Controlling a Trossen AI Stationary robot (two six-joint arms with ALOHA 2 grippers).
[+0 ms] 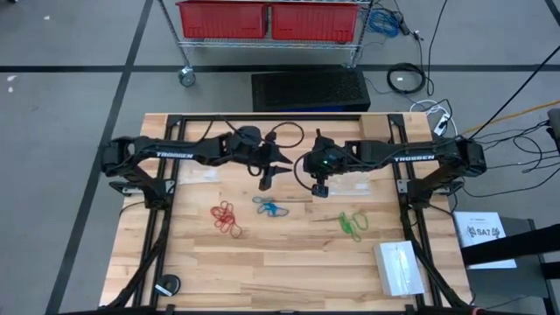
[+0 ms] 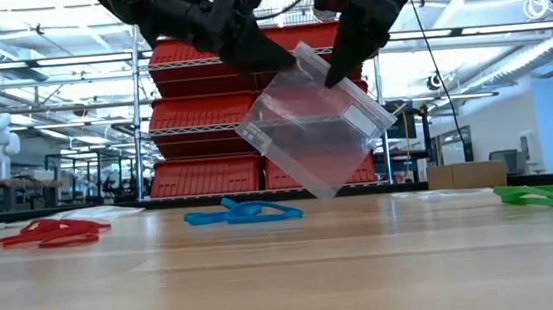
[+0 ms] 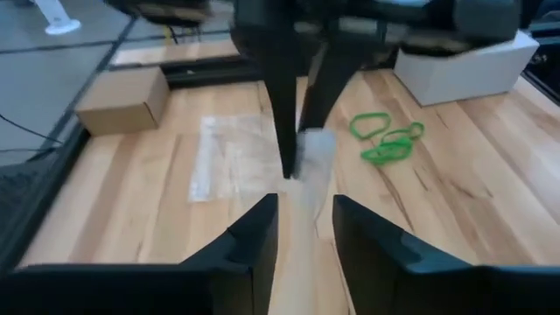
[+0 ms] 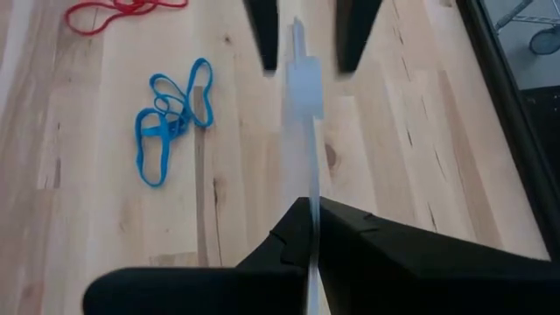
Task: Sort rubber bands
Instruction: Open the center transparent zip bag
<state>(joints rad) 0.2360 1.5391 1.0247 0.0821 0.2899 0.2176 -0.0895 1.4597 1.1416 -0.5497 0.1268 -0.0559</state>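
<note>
Hanging above the blue rubber bands (image 2: 243,213), a clear flat plastic bag (image 2: 313,132) is pinched by the right gripper (image 4: 312,213), while the left gripper (image 3: 304,219) stands open around its edge.

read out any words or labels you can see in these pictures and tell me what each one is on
"TROSSEN" on the left arm.
"TROSSEN" on the right arm.
White paper sheet beside the table: dark print, too small to read.
White strip on the clear plastic bag: no readable text.
Nothing else legible.
</note>
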